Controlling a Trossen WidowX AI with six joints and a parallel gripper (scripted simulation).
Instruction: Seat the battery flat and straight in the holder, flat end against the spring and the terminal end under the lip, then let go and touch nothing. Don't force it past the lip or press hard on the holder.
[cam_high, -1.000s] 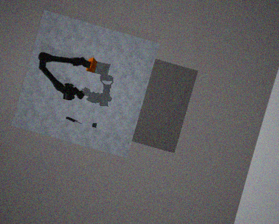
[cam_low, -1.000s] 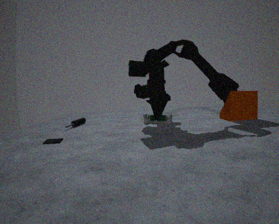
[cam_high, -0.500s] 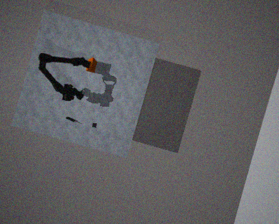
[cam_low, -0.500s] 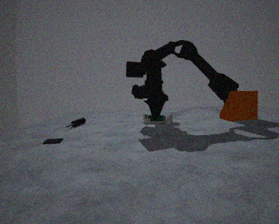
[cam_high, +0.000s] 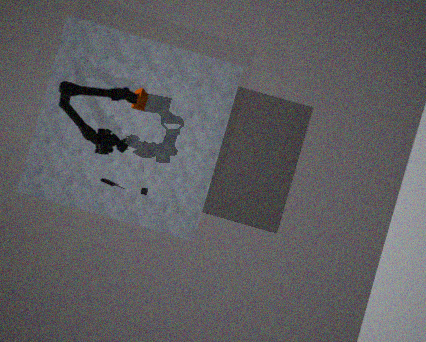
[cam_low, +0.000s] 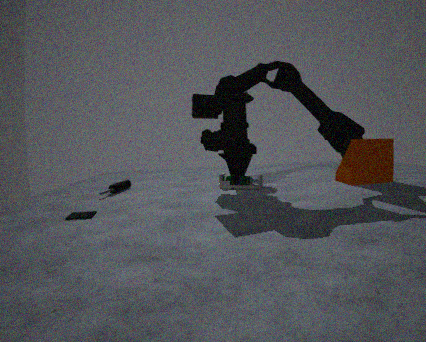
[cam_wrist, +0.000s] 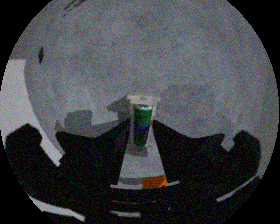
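Green and blue wrapper marked the battery (cam_wrist: 141, 123), which lay lengthwise in the pale holder (cam_wrist: 143, 105) seen through the wrist camera, its far end up against the holder's light end wall. Which end was the terminal could not be told (the picture was too grainy). The end effector (cam_low: 237, 172) pointed straight down over the holder (cam_low: 240, 182), its dark fingers standing partly apart on either side of the battery, open and gripping nothing. The black arm (cam_low: 300, 95) rose from an orange base block (cam_low: 366, 161) and cast a broad shadow across the mottled grey counter (cam_low: 150, 280). Well apart from the holder lay a dark screwdriver-like tool (cam_low: 117, 187) and, near it, a small flat dark plate (cam_low: 80, 215). From above, a darker grey rectangle (cam_high: 257, 159) sat beside the counter (cam_high: 200, 80).
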